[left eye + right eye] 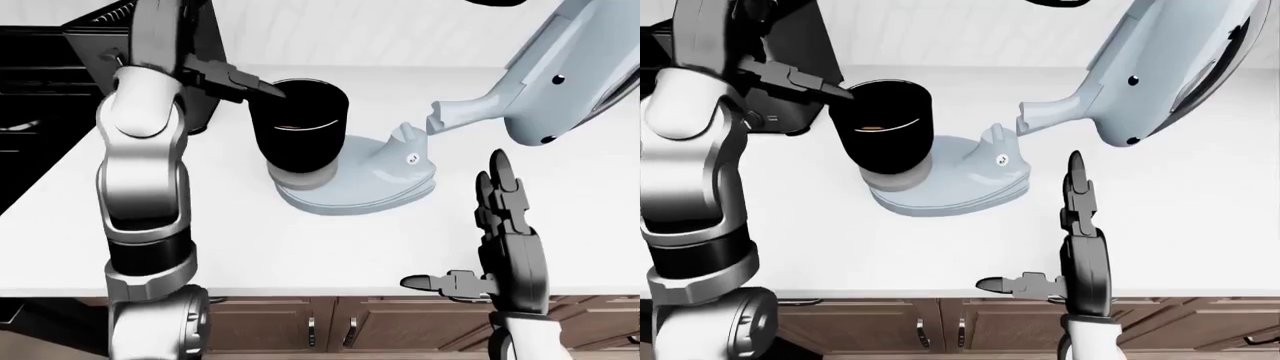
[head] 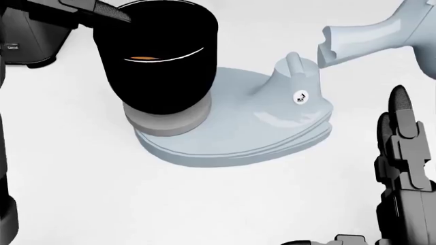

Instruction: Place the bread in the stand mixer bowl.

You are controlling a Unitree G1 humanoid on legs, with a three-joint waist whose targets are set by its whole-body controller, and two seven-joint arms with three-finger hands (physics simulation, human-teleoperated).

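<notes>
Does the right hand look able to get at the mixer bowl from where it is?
Probably yes: the right hand is open, though the mixer's base and neck lie between it and the bowl. The mixer's raised head leaves the bowl's top uncovered.

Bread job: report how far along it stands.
Looks done: an orange-brown sliver, apparently the bread, shows inside the black mixer bowl, which sits on the stand mixer base. In hand: nothing; the left hand hangs at the bowl's rim, the right hand is open and empty. Left: draw the left hand clear.
</notes>
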